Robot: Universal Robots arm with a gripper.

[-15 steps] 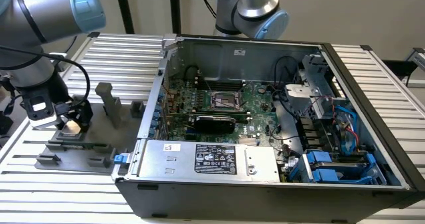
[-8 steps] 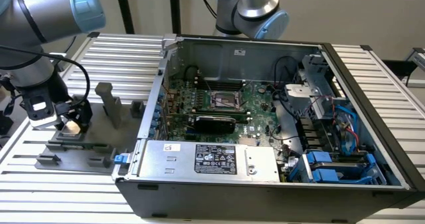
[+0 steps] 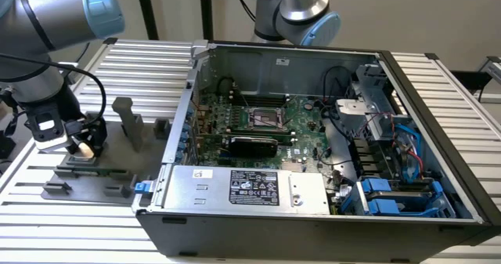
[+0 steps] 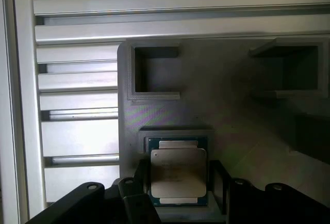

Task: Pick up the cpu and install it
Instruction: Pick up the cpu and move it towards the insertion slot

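The cpu (image 4: 178, 175), a small square chip with a shiny silver top, lies flat in a shallow recess of the grey fixture plate (image 4: 232, 126). My gripper (image 4: 180, 185) hangs straight over it, one black finger on each side of the chip with a narrow gap showing on one side. In the exterior view my gripper (image 3: 82, 146) stands low over the fixture plate (image 3: 94, 179) at the exterior view's left. The silver-framed motherboard socket (image 3: 266, 118) sits open inside the computer case, far from my gripper.
The open computer case (image 3: 313, 217) takes up the middle and right of the exterior view. A tall grey fixture post (image 3: 129, 123) rises beside my gripper. Other recessed pockets (image 4: 154, 72) dot the plate. A second arm (image 3: 301, 12) hangs behind the case. The table is slatted aluminium.
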